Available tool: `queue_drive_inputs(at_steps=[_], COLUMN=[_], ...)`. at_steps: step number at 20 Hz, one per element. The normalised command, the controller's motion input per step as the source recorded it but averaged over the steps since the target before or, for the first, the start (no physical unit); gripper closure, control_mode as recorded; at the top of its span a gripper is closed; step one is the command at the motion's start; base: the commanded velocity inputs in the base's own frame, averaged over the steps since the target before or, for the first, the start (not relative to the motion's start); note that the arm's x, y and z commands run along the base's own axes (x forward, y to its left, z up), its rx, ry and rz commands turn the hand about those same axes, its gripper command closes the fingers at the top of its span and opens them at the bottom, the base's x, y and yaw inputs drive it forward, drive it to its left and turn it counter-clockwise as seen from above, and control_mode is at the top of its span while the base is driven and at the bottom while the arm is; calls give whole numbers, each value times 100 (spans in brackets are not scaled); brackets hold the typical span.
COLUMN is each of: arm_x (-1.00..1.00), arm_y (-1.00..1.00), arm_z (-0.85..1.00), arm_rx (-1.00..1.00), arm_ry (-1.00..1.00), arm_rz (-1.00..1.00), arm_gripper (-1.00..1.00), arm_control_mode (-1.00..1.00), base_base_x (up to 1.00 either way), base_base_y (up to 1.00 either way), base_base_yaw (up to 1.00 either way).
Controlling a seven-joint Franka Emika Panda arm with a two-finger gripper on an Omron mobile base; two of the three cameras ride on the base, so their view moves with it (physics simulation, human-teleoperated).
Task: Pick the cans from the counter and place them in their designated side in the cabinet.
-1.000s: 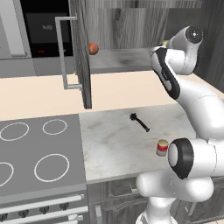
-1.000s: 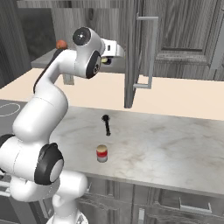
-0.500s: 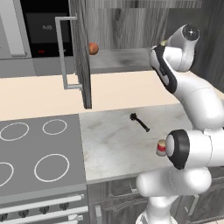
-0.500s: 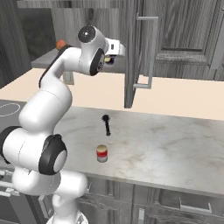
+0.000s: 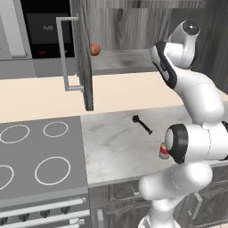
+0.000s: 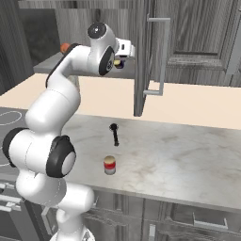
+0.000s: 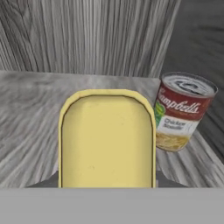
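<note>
– Two cans to enter. Nearest first?

– Item one: short red can with a cream band and gold lid [image 6: 109, 164]. It stands upright on the pale marbled stone bench [image 6: 188, 155], near the front edge. In the left base view the arm's dark-capped joint partly covers it.

– Next one back?

– Item two: black long-handled utensil [image 6: 114, 134]. It lies flat on the bench behind the red can, apart from it.

– To the side?

– Item three: grey stovetop with white rings [image 5: 35, 151], butting against the bench's left end.

– Above the bench?

– Item four: dark grey wood-grain wall cabinet [image 5: 133, 26]. Its door [image 6: 140, 56] stands open, edge-on to the cameras, and carries a long metal bar handle [image 6: 162, 56].

– And inside?

– Item five: grey shelf [image 7: 30, 109]. An orange ball [image 5: 95, 49] sits at its left end, just beside the door's edge. A red-and-white labelled soup can with a silver lid [image 7: 183, 111] stands upright on the shelf close to a dark wall.

– The second can?

– Item six: dark blue can with a yellow top [image 7: 107, 140]. It is up at shelf level inside the cabinet, near the soup can and not touching it. Its yellow end faces the hand camera.

– The end effector?

– Item seven: end effector [image 6: 118, 60], reached into the cabinet and clenched on the blue can. The can hides most of both fingers. Whether the can's base touches the shelf, I cannot tell.
</note>
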Motion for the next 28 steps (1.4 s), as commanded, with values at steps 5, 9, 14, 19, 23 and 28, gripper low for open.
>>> queue_drive_inputs(at_steps=[5,9,14,19,23,28], arm_x=[13,15,16,12,16,20], arm_y=[-4,-2,-1,-1,0,0], arm_z=[-12,-19,-18,-17,-26,-27], arm_rx=[0,0,0,0,0,0], arm_ry=[0,0,0,0,0,-1], arm_rz=[0,0,0,0,0,0], arm_gripper=[100,100,100,100,100,100], arm_control_mode=[-100,-100,-100,-100,-100,-100], base_base_x=[0,0,0,0,0,0], base_base_y=[0,0,0,0,0,0], base_base_yaw=[0,0,0,0,0,0])
